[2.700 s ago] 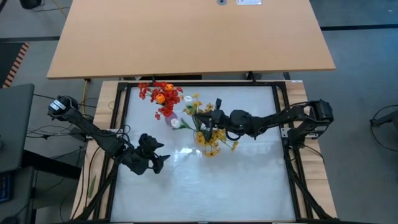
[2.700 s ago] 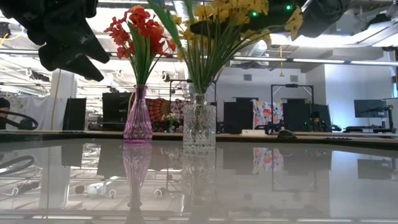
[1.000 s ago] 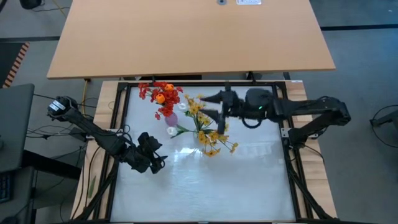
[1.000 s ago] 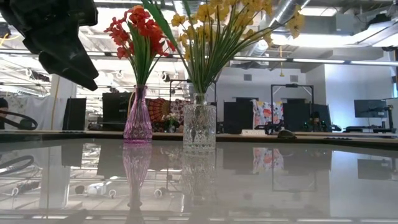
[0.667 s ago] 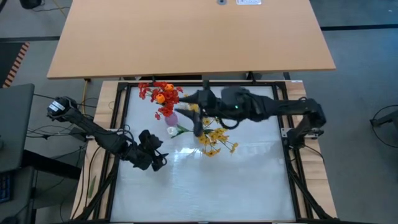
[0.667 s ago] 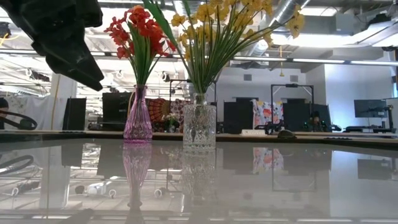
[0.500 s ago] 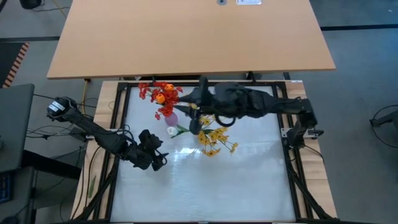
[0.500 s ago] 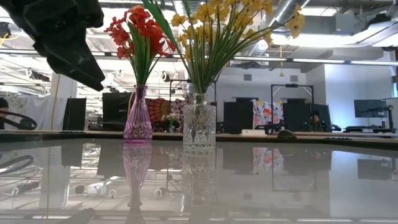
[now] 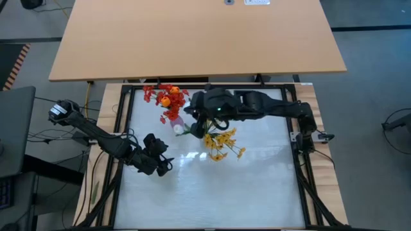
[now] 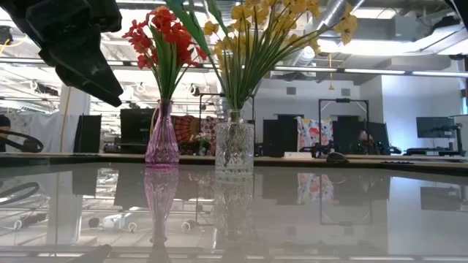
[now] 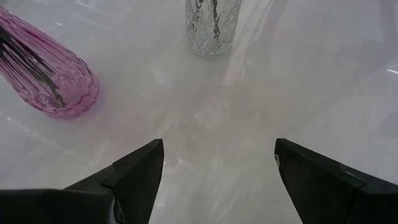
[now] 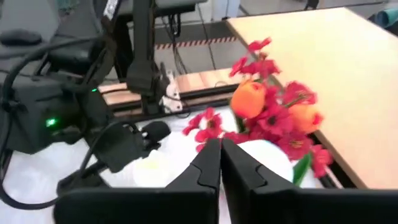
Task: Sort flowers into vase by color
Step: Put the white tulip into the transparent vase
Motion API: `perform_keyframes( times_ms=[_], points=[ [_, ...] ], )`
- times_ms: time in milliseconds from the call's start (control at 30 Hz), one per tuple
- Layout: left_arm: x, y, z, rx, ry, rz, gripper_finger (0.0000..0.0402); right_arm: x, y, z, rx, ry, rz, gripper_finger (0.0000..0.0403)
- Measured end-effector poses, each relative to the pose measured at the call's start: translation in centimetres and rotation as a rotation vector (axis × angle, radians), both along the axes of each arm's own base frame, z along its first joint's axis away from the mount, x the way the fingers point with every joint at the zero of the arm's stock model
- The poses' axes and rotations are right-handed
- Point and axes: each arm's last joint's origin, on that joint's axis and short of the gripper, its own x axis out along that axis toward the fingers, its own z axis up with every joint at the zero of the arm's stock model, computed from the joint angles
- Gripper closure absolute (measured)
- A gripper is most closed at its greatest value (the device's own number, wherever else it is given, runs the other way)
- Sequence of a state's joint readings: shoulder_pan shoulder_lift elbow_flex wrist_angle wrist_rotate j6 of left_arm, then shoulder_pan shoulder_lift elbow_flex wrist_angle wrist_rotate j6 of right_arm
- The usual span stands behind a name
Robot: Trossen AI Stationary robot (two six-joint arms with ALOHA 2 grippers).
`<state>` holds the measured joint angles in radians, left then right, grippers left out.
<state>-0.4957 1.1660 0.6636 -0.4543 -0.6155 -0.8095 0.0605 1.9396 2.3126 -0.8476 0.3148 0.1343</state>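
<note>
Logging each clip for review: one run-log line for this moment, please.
right end effector: shut, at white tulip | left end effector: open, idle | clear vase: yellow flowers

In the high view the right claw [image 9: 194, 120] covers the clear vase's mouth and part of the yellow blossoms [image 9: 221, 144] at the middle of the frame. In the low view the yellow blossoms are cut off by the top edge. In the right wrist view the closed fingers [image 12: 219, 163] hide part of the white tulip [image 12: 266, 155].
</note>
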Motion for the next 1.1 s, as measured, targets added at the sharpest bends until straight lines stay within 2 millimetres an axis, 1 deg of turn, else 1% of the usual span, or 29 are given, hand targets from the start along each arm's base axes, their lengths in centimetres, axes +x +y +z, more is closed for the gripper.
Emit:
perform_keyframes(
  times_ms=[100, 200, 300, 367, 467, 567, 633, 700, 867, 1000, 1100],
  points=[
    [0.0, 0.0, 0.0, 0.002, 0.001, -0.002, 0.0108, -0.3, 0.0, 0.6, -0.008, -0.027, -0.002, 0.0359],
    [0.0, 0.0, 0.0, 0.003, 0.001, -0.002, 0.0108, -0.6, 0.4, 1.4, -0.030, -0.064, 0.019, 0.0369],
    [0.0, 0.0, 0.0, 0.002, 0.001, -0.002, 0.0108, -1.1, 0.6, 3.0, -0.039, -0.140, 0.034, 0.0381],
    [0.0, 0.0, 0.0, 0.003, 0.001, -0.002, 0.0108, -1.9, 0.6, 3.9, -0.042, -0.189, 0.039, 0.0384],
    [0.0, 0.0, 0.0, 0.004, 0.001, -0.003, 0.0108, -2.1, 0.5, 4.2, -0.036, -0.202, 0.037, 0.0373],
    [0.0, 0.0, 0.0, 0.004, 0.001, -0.003, 0.0108, -2.0, 0.6, 3.9, -0.039, -0.179, 0.043, 0.0345],
    [0.0, 0.0, 0.0, 0.004, 0.001, -0.003, 0.0108, -2.0, 1.1, 3.6, -0.049, -0.151, 0.097, 0.0322],
    [0.0, 0.0, 0.0, 0.004, 0.001, -0.003, 0.0108, -2.5, 1.8, 3.6, -0.057, -0.115, 0.148, 0.0296],
    [0.0, 0.0, 0.0, 0.009, 0.005, -0.005, 0.0108, -3.1, 3.1, 3.1, -0.058, -0.050, 0.195, 0.0211],
    [0.0, 0.0, 0.0, 0.019, 0.009, -0.015, 0.0108, -3.4, 3.3, 2.3, -0.068, 0.041, 0.253, 0.0138],
    [0.0, 0.1, 0.0, 0.032, 0.002, -0.005, 0.0108, -3.7, 3.2, 1.9, -0.038, 0.091, 0.246, 0.0107]
  ],
)
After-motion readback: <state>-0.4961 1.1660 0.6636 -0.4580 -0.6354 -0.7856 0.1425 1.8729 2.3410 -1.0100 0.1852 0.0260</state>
